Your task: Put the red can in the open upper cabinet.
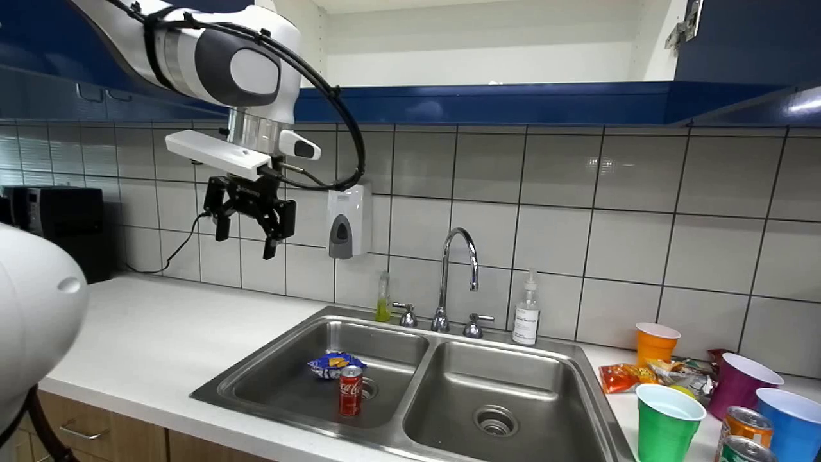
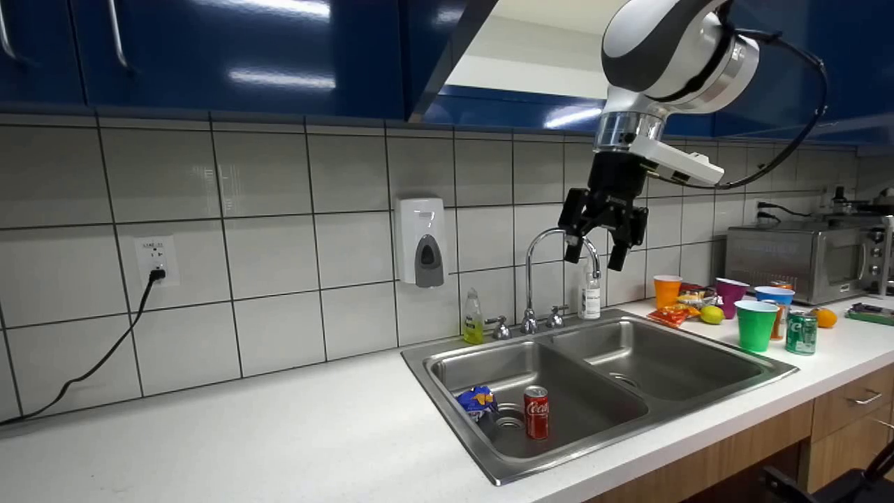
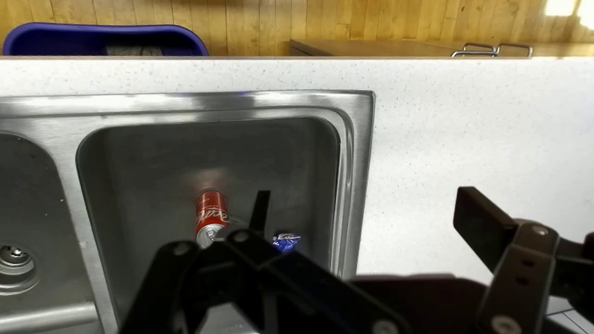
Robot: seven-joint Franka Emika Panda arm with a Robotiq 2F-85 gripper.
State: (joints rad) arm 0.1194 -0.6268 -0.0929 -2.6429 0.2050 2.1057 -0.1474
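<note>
Okay, white counter (image 1: 173, 321) up front, steel double sink (image 1: 462, 385) set into it, tiled wall (image 1: 558, 244) behind, open upper cabinet (image 1: 481, 61) above. Red can (image 1: 350, 393) stands upright in basin (image 1: 282, 375) with blue packet (image 1: 330, 364), well below and apart from my gripper (image 1: 245, 240); I have jaws spread wide.

Saw a green cup (image 2: 756, 330) and orange cup (image 2: 667, 293) on the worktop (image 2: 279, 433), a blue packet (image 1: 333, 366) in the sink (image 1: 417, 384).
</note>
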